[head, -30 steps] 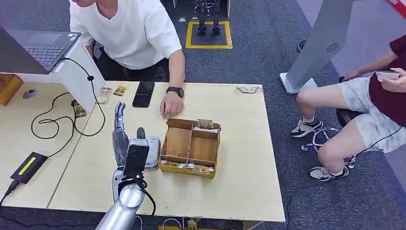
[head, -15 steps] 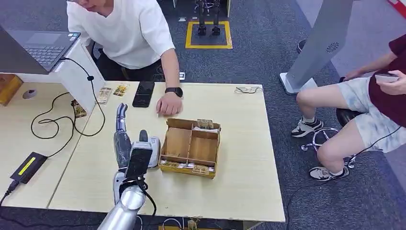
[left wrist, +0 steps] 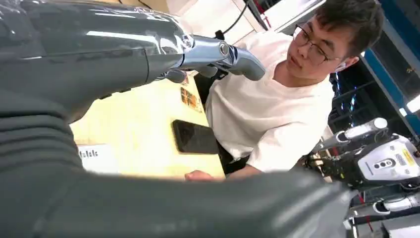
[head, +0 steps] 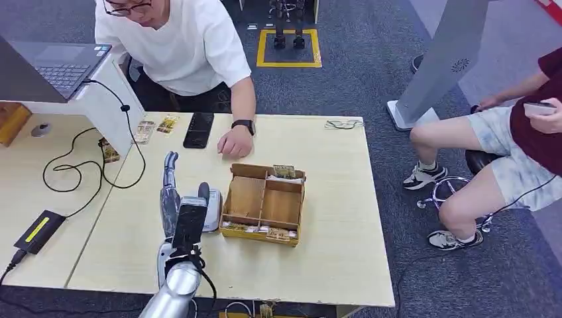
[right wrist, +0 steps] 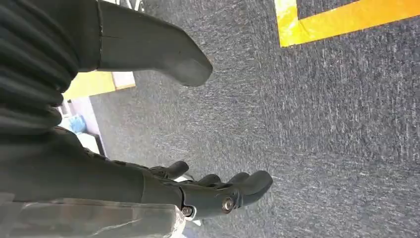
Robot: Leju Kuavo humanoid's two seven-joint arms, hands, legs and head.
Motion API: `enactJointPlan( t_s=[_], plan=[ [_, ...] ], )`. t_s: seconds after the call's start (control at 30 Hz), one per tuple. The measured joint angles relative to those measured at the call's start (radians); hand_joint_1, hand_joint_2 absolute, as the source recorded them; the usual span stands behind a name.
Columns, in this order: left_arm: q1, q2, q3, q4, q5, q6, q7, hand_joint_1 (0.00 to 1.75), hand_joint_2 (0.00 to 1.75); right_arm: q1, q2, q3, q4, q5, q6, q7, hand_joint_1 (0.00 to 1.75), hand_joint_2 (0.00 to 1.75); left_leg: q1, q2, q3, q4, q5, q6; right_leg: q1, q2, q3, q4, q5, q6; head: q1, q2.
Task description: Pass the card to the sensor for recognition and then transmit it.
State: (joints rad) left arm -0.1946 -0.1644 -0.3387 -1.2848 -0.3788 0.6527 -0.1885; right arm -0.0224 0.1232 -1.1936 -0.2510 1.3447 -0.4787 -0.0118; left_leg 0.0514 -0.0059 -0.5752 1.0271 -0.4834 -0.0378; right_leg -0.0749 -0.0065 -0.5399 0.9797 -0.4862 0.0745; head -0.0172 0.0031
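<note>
The pale wooden bench [head: 331, 218] carries everything here, and a second pale bench [head: 26, 172] adjoins it on the robot's left. A person in a white T-shirt [head: 179, 46] leans over the far edge, one fist [head: 233, 142] resting on the benchtop with a dark watch at the wrist. Another person in a dark red top [head: 530, 126] sits on a stool off to the right, on the grey carpet.

An open grey laptop [head: 56, 66] stands on a white raised stand at the far left, with a black cable [head: 86, 165] looping down across the second bench to a flat black device with a yellow strip [head: 38, 230].

Near the middle of the bench sits a brown wooden tray with dividers [head: 264, 202]. Its two large middle compartments look bare; small printed cards stand in the narrow front slot [head: 258, 230] and in the back right compartment [head: 285, 172].

The robot's left hand [head: 173, 199] is raised over the bench just beside the tray's left side, fingers stretched out straight and apart, thumb up; no card can be made out in it. A white rounded sensor unit [head: 212, 209] lies right by it, touching the tray wall or nearly so.

A black phone [head: 198, 129] and a few small printed cards [head: 156, 126] lie near the far edge.

The right hand [right wrist: 218, 191] hangs over the carpet, fingers loosely spread, holding nothing.
</note>
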Motion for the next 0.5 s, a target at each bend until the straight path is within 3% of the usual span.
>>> enactJointPlan(
  t_s=[0.23,0.5],
  plan=[
    [0.029,0.015,0.0,-0.03,0.011,-0.029,-0.007,0.0,1.75,0.006,0.001,-0.008,-0.006,0.013,0.012,0.003,0.0,1.75,0.0,0.0,0.0,0.0,0.0,0.0,0.0,0.0,0.0,0.0,0.0,0.0,0.0,0.0],
    [0.059,0.019,-0.003,-0.072,-0.05,-0.018,-0.008,0.0,1.75,0.01,0.013,-0.022,-0.031,0.011,-0.039,-0.038,0.0,1.75,0.0,0.0,0.0,0.0,0.0,0.0,0.0,0.0,0.0,0.0,0.0,0.0,0.0,0.0]
  ],
)
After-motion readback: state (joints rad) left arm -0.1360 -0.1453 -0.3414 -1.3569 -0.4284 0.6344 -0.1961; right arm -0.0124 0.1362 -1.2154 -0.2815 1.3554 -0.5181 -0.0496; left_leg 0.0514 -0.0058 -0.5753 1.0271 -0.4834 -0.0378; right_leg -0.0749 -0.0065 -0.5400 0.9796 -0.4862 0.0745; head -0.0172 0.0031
